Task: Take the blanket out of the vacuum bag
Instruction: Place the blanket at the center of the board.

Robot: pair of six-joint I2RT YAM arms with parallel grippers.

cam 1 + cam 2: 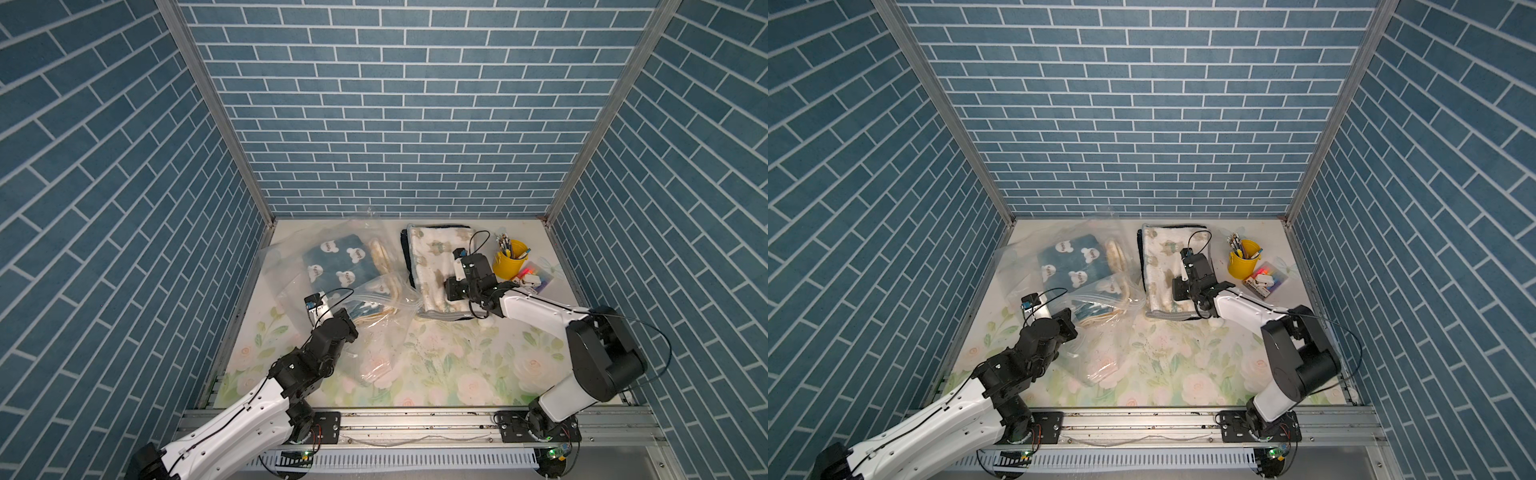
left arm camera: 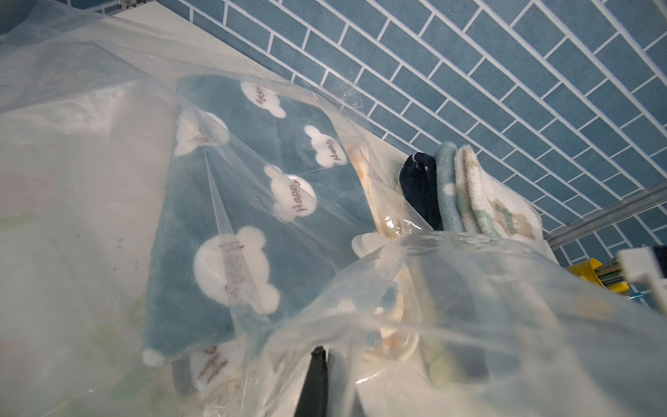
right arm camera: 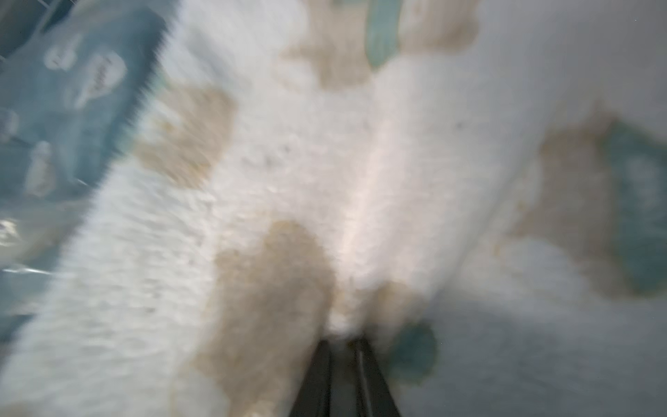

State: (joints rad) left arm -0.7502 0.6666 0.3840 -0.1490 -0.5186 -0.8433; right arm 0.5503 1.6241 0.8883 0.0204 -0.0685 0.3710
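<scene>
The blue blanket (image 1: 338,262) lies inside the vacuum bag (image 1: 282,266), so hold the bag with your left end effector (image 2: 321,361), shut on its plastic, and free your right end effector (image 3: 343,343), pinched on the cream blanket (image 1: 428,266) beside the bag.

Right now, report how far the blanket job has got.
Done: white bear blanket lies outside the vacuum bag. In hand: left fingers clamp the bag's plastic; right fingers pinch the white blanket. Left: blue cloud blanket is inside.

Yellow pen cup (image 1: 508,268) stands beside clear box (image 1: 537,281).
</scene>
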